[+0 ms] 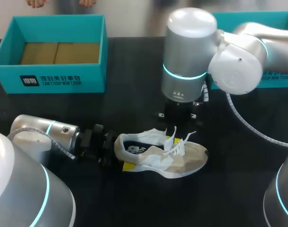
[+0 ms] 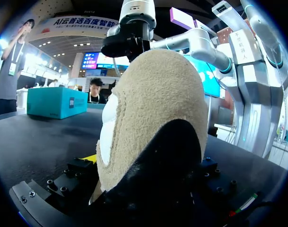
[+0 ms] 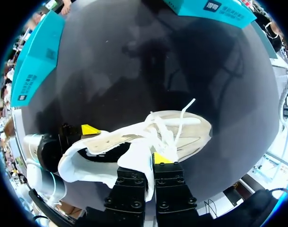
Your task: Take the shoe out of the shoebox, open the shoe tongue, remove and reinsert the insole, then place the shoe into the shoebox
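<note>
Head view: the sneaker (image 1: 167, 158) lies on the table (image 1: 238, 189), well apart from the shoebox (image 1: 49, 80), left gripper (image 1: 121, 160) clamped on its heel (image 1: 121, 145). Left wrist view: the plush heel looks soft and light. Right wrist view: right gripper (image 3: 146, 163) pinches the floppy tongue (image 3: 137, 158) — best held near its root

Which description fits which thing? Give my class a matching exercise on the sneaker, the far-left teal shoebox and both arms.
Things
1. beige and white suede sneaker
2. open teal cardboard shoebox
3. left arm
4. right arm

Descriptions
a. jaws shut on the white tongue
b. jaws shut on the heel
c. no shoe inside
d. resting on the black table

Pairs: 1-d, 2-c, 3-b, 4-a
</note>
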Robot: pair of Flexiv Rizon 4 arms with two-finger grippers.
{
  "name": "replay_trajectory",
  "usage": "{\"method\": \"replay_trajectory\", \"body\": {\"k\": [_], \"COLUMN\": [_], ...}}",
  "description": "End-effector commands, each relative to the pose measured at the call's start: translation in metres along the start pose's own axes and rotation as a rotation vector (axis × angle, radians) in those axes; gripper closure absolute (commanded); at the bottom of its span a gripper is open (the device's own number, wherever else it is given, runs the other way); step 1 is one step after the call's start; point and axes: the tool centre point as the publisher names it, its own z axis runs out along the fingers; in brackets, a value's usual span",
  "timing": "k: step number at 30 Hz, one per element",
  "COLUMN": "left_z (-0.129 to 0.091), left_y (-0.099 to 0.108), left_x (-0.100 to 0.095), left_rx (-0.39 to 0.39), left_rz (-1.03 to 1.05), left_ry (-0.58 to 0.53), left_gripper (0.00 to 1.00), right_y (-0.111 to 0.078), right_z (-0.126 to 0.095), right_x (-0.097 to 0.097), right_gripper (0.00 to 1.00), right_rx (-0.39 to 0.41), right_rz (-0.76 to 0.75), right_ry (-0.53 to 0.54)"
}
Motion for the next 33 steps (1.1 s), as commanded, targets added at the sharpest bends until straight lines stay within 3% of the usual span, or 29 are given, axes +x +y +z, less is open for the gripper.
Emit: {"method": "replay_trajectory", "body": {"k": [1,6,15,22,33], "left_z": [0.000,0.000,0.000,0.000,0.000], "left_y": [-0.001,-0.001,-0.001,-0.001,-0.001], "left_x": [0.001,0.001,0.001,0.001,0.001], "left_rx": [-0.001,-0.001,-0.001,-0.001,-0.001], "left_rz": [0.000,0.000,0.000,0.000,0.000], "left_ry": [-0.002,-0.002,-0.002,-0.002,-0.002], "left_gripper": [1.00,1.00,1.00,1.00,1.00], "right_y": [-0.004,-0.001,0.003,0.007,0.013], "right_z": [-0.002,-0.009,0.001,0.013,0.027], "right_x": [-0.012,-0.038,-0.061,-0.069,-0.070], "right_gripper": [1.00,1.00,1.00,1.00,1.00], "right_rx": [-0.008,-0.016,0.039,0.082,0.075], "right_rz": [0.272,0.226,0.159,0.130,0.031], "right_ry": [0.020,0.099,0.222,0.278,0.330]}}
